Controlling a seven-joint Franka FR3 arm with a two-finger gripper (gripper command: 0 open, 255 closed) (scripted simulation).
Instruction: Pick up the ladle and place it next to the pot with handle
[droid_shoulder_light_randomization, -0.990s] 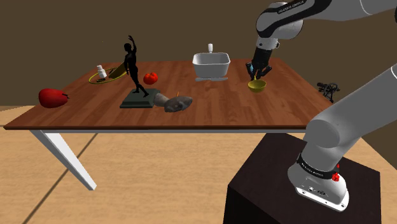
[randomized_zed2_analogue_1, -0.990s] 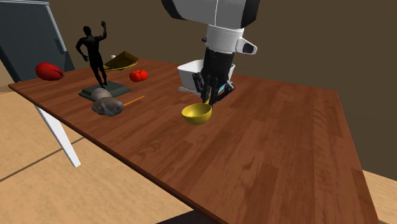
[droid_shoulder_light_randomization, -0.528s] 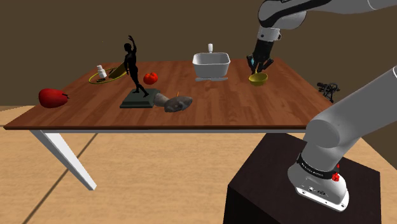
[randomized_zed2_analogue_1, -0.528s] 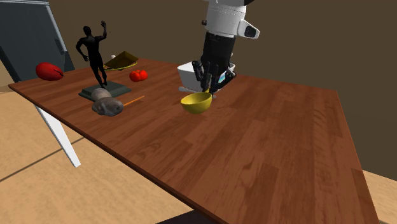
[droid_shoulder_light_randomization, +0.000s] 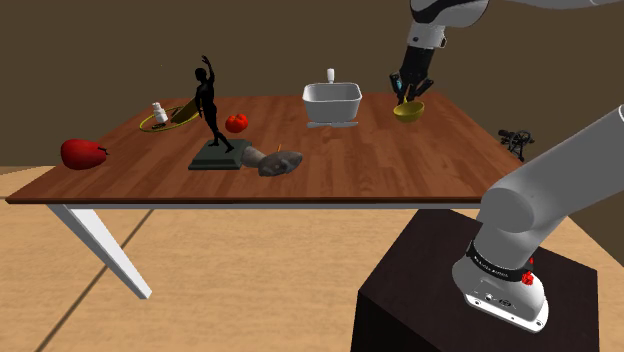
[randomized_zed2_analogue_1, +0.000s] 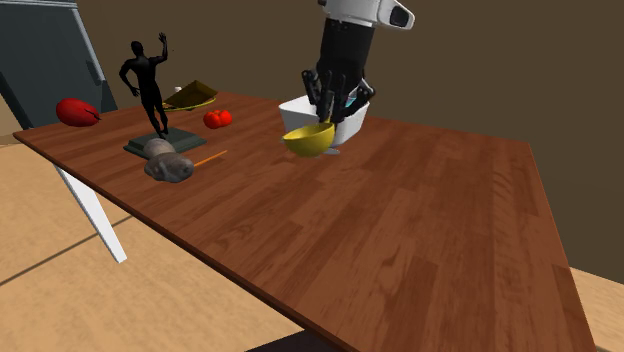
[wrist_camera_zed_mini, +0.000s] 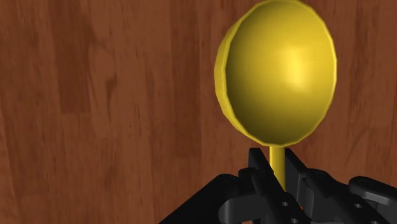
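A yellow ladle (droid_shoulder_light_randomization: 408, 110) (randomized_zed2_analogue_1: 309, 139) (wrist_camera_zed_mini: 277, 70) hangs above the brown wooden table (droid_shoulder_light_randomization: 300, 175) (randomized_zed2_analogue_1: 420, 240), its bowl below the hand. My black gripper (droid_shoulder_light_randomization: 406, 92) (randomized_zed2_analogue_1: 333, 108) (wrist_camera_zed_mini: 276, 170) is shut on the ladle's thin handle. The white pot with a handle (droid_shoulder_light_randomization: 332, 102) (randomized_zed2_analogue_1: 345, 124) stands at the table's far side; the ladle is just to the shoulder view's right of it, off the tabletop. In the second exterior view the ladle's bowl overlaps the pot's front.
A black dancer statue (droid_shoulder_light_randomization: 212, 115) (randomized_zed2_analogue_1: 150, 90), a red tomato (droid_shoulder_light_randomization: 236, 123) (randomized_zed2_analogue_1: 217, 118), a grey rock-like lump (droid_shoulder_light_randomization: 279, 162) (randomized_zed2_analogue_1: 168, 165), a red object (droid_shoulder_light_randomization: 82, 153) (randomized_zed2_analogue_1: 76, 111) and a yellow-green dish (droid_shoulder_light_randomization: 168, 118) (randomized_zed2_analogue_1: 192, 96) occupy the table's other half. My stand (droid_shoulder_light_randomization: 450, 290) is in front.
My gripper has risen with the ladle in it, nearly straight up, no closer to the white pot. Nothing else has moved.
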